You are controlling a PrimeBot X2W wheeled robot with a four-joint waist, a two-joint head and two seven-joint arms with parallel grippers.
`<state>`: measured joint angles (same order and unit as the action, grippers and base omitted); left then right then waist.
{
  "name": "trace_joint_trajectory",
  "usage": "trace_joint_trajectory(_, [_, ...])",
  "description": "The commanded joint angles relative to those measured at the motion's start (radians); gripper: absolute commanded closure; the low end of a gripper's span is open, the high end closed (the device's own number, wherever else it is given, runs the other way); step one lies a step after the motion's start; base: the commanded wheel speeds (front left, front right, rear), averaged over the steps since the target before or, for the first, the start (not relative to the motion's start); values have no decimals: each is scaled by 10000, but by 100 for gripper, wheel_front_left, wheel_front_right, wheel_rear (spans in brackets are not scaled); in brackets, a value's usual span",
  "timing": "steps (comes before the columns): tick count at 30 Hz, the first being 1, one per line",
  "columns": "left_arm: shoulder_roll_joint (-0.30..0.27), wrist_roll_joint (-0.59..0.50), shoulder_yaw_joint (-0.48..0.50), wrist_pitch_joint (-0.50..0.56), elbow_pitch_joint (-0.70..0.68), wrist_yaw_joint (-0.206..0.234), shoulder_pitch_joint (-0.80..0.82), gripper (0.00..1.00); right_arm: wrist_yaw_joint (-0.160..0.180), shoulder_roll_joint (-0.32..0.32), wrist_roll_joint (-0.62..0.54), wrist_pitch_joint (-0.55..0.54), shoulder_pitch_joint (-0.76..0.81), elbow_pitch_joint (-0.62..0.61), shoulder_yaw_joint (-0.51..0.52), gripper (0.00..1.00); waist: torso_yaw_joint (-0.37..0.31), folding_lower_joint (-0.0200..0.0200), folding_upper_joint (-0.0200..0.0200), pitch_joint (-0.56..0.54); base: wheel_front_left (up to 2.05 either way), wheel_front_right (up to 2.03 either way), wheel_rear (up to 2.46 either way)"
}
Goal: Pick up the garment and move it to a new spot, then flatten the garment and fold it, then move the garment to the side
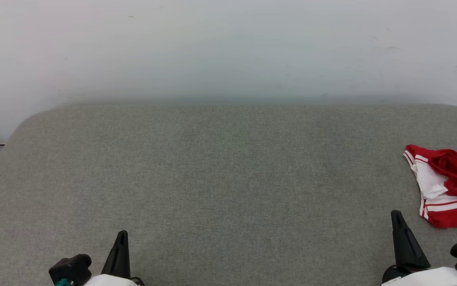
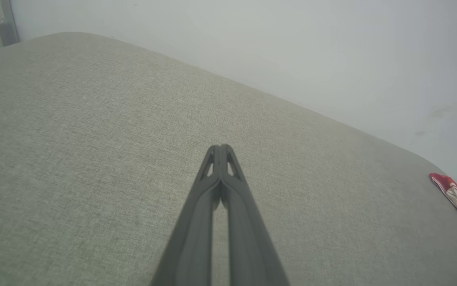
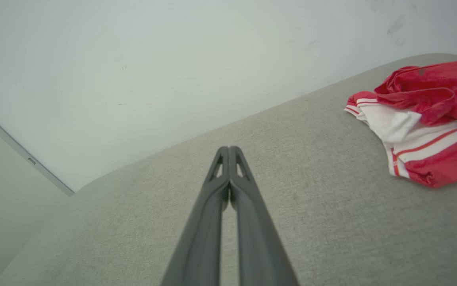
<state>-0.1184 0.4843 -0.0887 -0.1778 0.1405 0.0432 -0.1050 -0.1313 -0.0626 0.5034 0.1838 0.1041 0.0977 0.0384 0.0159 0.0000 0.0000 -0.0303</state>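
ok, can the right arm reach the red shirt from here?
Probably yes. The crumpled shirt lies close by, just ahead and to the right of the right pincer, with bare grey surface between them and nothing in the way. The pincer is shut, so it would need to open first.

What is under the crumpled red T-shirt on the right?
The red T-shirt lies bunched on the grey fabric surface, which shows around its edges. Whatever sits beneath its folds is covered, and its right part runs out of the head view.
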Motion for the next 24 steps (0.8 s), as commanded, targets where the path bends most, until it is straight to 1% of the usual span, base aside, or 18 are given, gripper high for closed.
trace_joint_trajectory(1, [-25,480,104,75,-68,-127,328,100,0,-108,497,-78,-325,-71,-6,100,-2,0,0,5,0,0,0])
trace_joint_trajectory(16, [48,2893,411,596,153,-480,728,100,1,-171,2890,-587,-722,245,16,100,-25,0,0,54,0,0,0])
trace_joint_trajectory(24, [89,3880,549,821,244,-631,892,100,2,-186,3875,-806,-881,381,38,100,-36,0,0,77,0,0,0])
